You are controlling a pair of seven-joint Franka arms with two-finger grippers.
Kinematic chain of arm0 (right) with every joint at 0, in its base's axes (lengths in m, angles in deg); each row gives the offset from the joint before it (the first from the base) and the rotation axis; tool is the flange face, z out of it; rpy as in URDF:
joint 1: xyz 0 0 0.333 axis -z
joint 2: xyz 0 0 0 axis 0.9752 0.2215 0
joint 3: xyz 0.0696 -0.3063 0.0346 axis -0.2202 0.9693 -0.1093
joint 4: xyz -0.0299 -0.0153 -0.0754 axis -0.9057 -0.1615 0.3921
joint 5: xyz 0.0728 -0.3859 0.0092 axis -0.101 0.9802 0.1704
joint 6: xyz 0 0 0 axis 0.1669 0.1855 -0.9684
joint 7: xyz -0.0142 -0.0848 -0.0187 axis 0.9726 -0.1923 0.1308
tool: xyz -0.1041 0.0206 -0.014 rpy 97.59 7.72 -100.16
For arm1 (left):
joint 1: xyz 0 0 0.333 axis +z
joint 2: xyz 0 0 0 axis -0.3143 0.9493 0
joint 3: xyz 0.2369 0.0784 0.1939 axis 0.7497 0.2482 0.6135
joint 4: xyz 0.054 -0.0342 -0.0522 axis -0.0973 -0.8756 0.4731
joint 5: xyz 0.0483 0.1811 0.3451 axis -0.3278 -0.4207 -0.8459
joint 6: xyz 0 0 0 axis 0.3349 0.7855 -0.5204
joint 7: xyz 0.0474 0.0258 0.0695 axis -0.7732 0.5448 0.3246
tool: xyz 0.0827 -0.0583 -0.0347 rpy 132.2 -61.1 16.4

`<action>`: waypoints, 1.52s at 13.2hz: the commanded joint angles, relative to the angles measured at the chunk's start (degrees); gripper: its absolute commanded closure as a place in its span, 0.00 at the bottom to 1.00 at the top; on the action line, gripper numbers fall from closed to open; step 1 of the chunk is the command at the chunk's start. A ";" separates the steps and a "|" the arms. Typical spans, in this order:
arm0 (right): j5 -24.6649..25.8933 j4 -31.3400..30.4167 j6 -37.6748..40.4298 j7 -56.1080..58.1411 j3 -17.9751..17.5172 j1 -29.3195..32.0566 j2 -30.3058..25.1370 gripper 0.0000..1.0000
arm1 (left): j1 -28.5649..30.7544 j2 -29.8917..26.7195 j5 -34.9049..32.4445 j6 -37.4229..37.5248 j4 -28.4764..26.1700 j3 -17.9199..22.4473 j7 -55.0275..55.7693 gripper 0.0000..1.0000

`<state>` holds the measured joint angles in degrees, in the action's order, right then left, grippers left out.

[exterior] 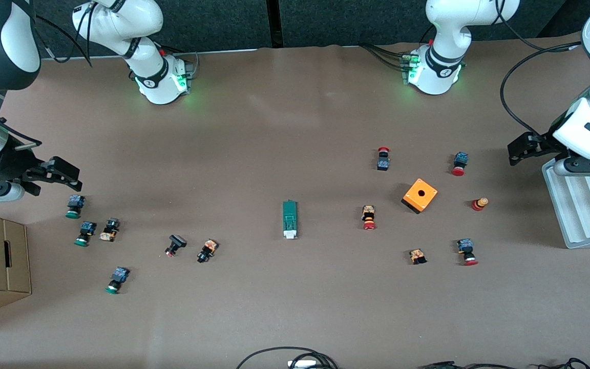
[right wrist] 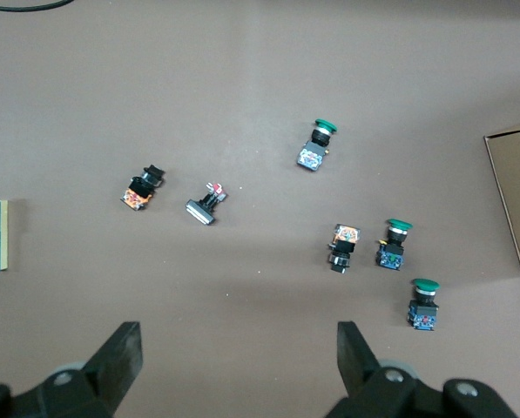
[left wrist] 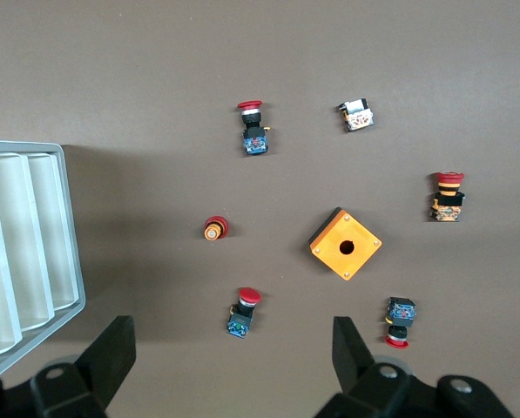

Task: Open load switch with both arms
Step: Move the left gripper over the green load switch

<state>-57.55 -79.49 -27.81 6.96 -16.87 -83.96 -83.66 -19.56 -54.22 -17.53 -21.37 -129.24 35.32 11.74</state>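
Centrally in the front view, the load switch (exterior: pixel 290 219) lies flat on the table (exterior: pixel 285 128), its white end nearer the camera, with the orange box (exterior: pixel 420 195) at its 3 o'clock. From the left wrist, the left gripper (left wrist: pixel 233 361) hangs off to the side of that box with jaws wide apart. From the right wrist, the right gripper (right wrist: pixel 239 361) hovers, jaws apart and empty, over green push buttons (right wrist: pixel 392 244).
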 commanded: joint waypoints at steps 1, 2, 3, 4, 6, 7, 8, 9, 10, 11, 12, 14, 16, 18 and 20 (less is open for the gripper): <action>0.17 0.05 -1.49 -0.43 0.15 -0.36 -0.23 0.00 | -0.26 0.13 -0.40 1.42 1.34 -0.09 0.81 0.00; 0.17 0.48 -1.41 -0.35 0.15 -0.36 0.11 0.00 | -0.26 0.13 -0.40 1.42 1.43 -0.09 0.81 0.00; 0.17 0.48 -1.33 -0.35 0.15 -0.36 0.03 0.00 | -0.26 0.13 -0.40 1.42 1.43 -0.09 0.81 0.00; 0.17 0.48 -1.33 -0.35 0.15 -0.27 0.03 0.00 | -0.26 0.13 -0.31 1.42 1.43 -0.09 0.81 0.00; 0.17 0.48 -1.41 -0.35 0.15 -0.27 0.03 0.00 | -0.26 0.13 -0.31 1.42 1.43 -0.18 0.89 0.00; 0.17 0.48 -1.41 -0.35 0.15 -0.36 0.03 0.00 | -0.26 0.13 -0.31 1.42 1.43 -0.18 0.89 0.00; 0.17 0.48 -1.33 -0.35 0.15 -0.36 0.03 0.00 | -0.26 0.13 -0.31 1.42 1.43 -0.18 0.89 0.00; 0.17 0.48 -1.33 -0.35 0.15 -0.27 0.03 0.00 | -0.26 0.13 -0.31 1.42 1.43 -0.18 0.89 0.00; 0.17 0.48 -1.33 -0.35 0.15 -0.27 0.03 0.00 | -0.26 0.21 -0.31 1.42 1.69 -0.18 0.89 0.00; 0.17 0.48 -1.33 -0.35 0.15 -0.27 0.03 0.00 | -0.26 0.21 -0.31 1.42 1.69 -0.18 0.98 0.00; 0.17 0.48 -1.33 -0.35 0.15 -0.27 0.03 0.00 | -0.26 0.13 -0.31 1.42 1.61 -0.18 0.98 0.00; 0.17 0.48 -1.41 -0.35 0.06 -0.27 0.03 0.00 | -0.52 0.13 -0.31 1.51 1.69 -0.27 1.16 0.00; 0.17 0.48 -1.33 -0.35 0.15 -0.27 0.03 0.00 | -0.70 -0.05 -0.14 1.69 1.69 -1.14 1.33 0.00; 0.17 0.48 -1.33 -0.26 0.15 -0.18 0.03 0.00 | -0.78 -0.23 0.13 3.08 1.78 -3.15 5.53 0.00; 0.17 0.48 -1.41 -0.26 0.15 -0.18 0.12 0.00 | -0.78 -0.49 0.22 3.79 1.87 -5.71 9.40 0.00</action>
<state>-57.55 -79.49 -28.82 6.96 -16.88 -83.97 -83.66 -20.22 -54.29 -17.43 -19.56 -128.56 31.61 17.58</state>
